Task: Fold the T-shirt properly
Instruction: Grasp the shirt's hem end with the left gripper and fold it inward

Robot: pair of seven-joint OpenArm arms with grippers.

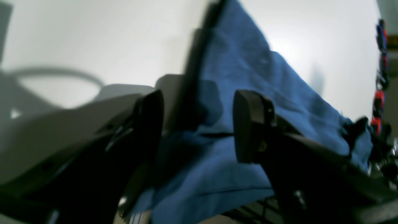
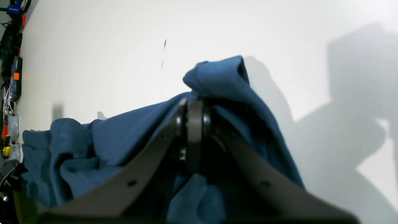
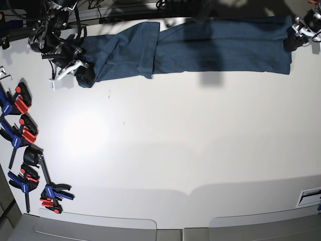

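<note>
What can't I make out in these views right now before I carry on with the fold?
- Left wrist view: T-shirt blurred; open left hand hides the cloth behind it.
- Right wrist view: right hand, shut on cloth, covers the gripped edge.
- Base view: shirt's far edge lies in shadow; clamps too small for detail.

T-shirt (image 3: 200,45): plain dark teal-blue throughout, no print or pattern; it reads brighter blue in the left wrist view (image 1: 248,93) and deeper blue in the right wrist view (image 2: 124,133). Bench (image 3: 165,140): uniform white, with grey shadows. Clamps (image 3: 22,135) along the bench edge: red, blue and black. Left tool (image 1: 199,124): black pads on grey-black fingers. Right tool (image 2: 194,130): dark grey to black.
</note>
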